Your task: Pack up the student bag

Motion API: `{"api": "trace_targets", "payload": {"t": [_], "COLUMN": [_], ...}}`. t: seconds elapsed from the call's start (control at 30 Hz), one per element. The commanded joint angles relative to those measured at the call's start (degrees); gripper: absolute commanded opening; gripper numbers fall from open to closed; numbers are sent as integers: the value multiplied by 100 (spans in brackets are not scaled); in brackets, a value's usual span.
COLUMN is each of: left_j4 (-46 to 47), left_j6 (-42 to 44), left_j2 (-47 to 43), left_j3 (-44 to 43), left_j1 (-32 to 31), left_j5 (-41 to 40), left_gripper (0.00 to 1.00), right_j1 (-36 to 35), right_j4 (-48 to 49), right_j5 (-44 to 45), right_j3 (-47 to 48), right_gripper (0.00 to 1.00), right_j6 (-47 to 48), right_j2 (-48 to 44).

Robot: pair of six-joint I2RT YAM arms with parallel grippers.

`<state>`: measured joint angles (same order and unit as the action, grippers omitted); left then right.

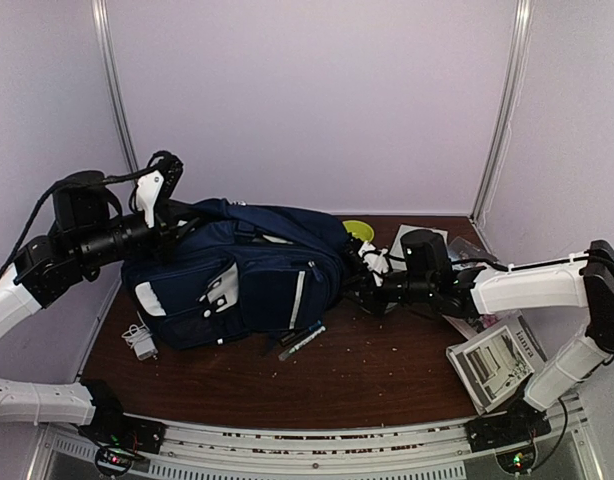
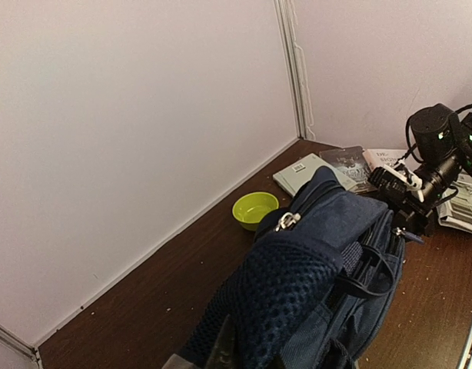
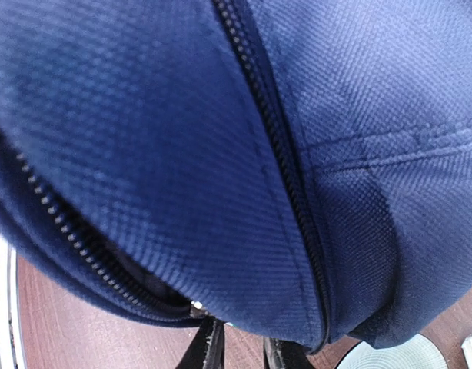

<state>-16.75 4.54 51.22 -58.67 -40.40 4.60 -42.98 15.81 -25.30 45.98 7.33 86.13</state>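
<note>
The student bag (image 1: pixel 237 275) is a navy backpack with white stripe trim, lying on its side at the left middle of the table. My left gripper (image 1: pixel 165 215) is shut on the bag's padded mesh strap (image 2: pixel 297 300) at its left end and holds that end up. My right gripper (image 1: pixel 365 272) is at the bag's right end. In the right wrist view the bag (image 3: pixel 221 138) fills the frame. A part-open zipper with its slider (image 3: pixel 194 309) sits just above my two fingers (image 3: pixel 209 350). The fingers stand a narrow gap apart and their tips are hidden under the fabric.
A green bowl (image 1: pixel 358 230) sits behind the bag near the back wall. Books lie at the back right (image 1: pixel 419 236) and booklets at the right (image 1: pixel 495 362). A white charger (image 1: pixel 142 342) lies left of the bag and a pen (image 1: pixel 302 340) in front of it.
</note>
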Motion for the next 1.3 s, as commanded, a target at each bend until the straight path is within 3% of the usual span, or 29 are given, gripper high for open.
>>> {"api": "trace_targets", "payload": {"t": [0.0,0.53,0.6,0.73,0.87,1.07,1.27], "left_j4": [1296,1298,1331,1409,1424,1478,1520], "left_j6": [-51,-101,-119,-155,-163,-175,-198], "left_j2": [-78,-12,-6,6,-18,-148,-128], "left_j3": [-433,-496,-493,-472,-478,-409,-500], "left_j1": [24,23,21,24,24,24,23], "left_j5": [351,508,526,553,493,70,281], "left_gripper": [0,0,0,0,0,0,0], "right_j1": [-59,-140,-145,-149,-147,-112,-48], "right_j4": [317,1160,1234,1561,1687,1478,1113], "right_j5": [-28,332,451,450,405,342,326], "right_j3": [154,155,129,-3,-196,-437,-453], "right_gripper": [21,29,26,10,4,0,0], "right_j6": [-63,-419,-442,-456,-378,-200,-109], "right_j2": [94,382,375,317,177,-59,-617]}}
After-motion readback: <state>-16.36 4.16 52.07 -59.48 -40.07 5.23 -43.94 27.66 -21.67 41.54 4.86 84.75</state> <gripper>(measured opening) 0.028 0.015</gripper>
